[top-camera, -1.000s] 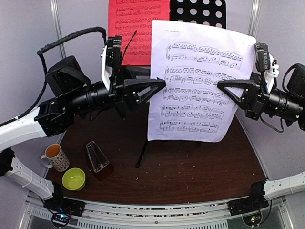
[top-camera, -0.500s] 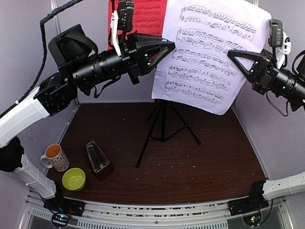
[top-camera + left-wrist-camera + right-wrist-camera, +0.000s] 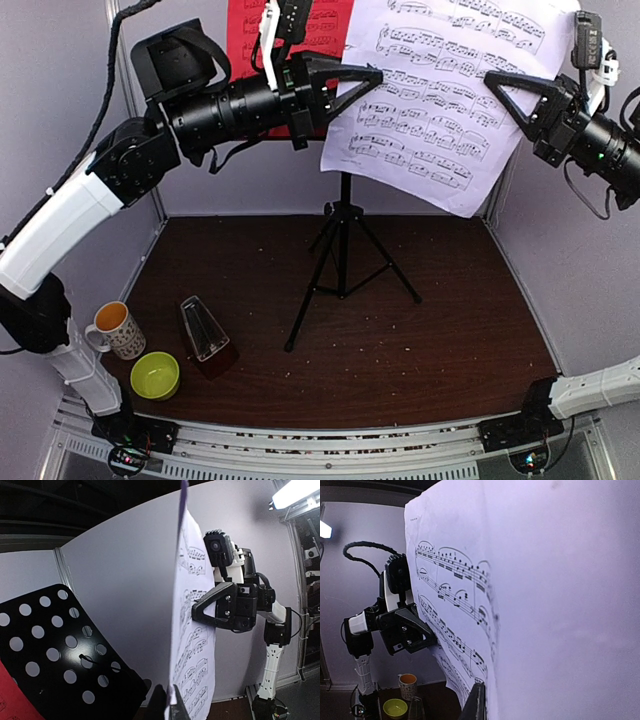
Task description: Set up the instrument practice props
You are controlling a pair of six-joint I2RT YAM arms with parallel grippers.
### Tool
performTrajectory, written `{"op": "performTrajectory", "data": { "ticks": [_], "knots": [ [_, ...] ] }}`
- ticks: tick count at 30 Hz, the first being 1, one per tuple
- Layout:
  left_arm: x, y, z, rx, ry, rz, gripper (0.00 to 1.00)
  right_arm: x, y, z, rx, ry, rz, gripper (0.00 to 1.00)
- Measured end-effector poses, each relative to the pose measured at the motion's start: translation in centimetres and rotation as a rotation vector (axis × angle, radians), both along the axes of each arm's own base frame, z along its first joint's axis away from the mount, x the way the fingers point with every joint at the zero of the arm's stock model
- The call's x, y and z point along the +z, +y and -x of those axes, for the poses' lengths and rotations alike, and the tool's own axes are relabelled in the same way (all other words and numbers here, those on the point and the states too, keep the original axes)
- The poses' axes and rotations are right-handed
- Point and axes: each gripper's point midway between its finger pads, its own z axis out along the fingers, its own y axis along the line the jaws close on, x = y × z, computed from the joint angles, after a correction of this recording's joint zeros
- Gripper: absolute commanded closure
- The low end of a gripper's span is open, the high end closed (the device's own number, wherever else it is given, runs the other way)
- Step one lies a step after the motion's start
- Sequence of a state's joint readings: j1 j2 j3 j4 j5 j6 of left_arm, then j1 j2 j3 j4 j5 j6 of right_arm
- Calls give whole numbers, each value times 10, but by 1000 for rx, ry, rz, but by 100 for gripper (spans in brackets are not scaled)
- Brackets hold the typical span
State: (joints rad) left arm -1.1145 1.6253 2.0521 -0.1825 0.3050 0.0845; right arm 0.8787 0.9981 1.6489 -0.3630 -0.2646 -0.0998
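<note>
White music sheet (image 3: 440,110), showing only printed staves and no wording I can read, hangs pinched at its side edges by my left tool (image 3: 379,72) and right tool (image 3: 489,78), both clamped tight on it, high over the black music stand (image 3: 343,230), beside the red sheet (image 3: 245,30).

Top view high behind, wrist views close, facing across shared white sheet (image 3: 450,100)

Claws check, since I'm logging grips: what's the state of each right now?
Left claw: closed, holding the white music sheet by its left edge.
Right claw: closed, holding the same sheet's right side.
</note>
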Motion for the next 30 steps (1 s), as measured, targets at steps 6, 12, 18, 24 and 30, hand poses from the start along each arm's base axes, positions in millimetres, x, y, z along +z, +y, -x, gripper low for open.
{"op": "performTrajectory", "data": {
  "ticks": [6, 12, 18, 24, 30],
  "knots": [
    [13, 5, -23, 38, 13, 35, 100, 20, -8, -40, -172, 13, -40, 92],
    [39, 16, -48, 99, 9, 111, 100, 48, -8, -72, -285, 7, -129, 76],
    [56, 34, -82, 196, 47, 176, 100, 76, -15, -109, -425, 8, -208, 68],
    [55, 49, -112, 298, 100, 208, 100, 66, -21, -139, -555, 56, -207, 62],
    [54, 54, -122, 350, 117, 218, 100, 42, -25, -151, -612, 114, -166, 59]
  ]
}}
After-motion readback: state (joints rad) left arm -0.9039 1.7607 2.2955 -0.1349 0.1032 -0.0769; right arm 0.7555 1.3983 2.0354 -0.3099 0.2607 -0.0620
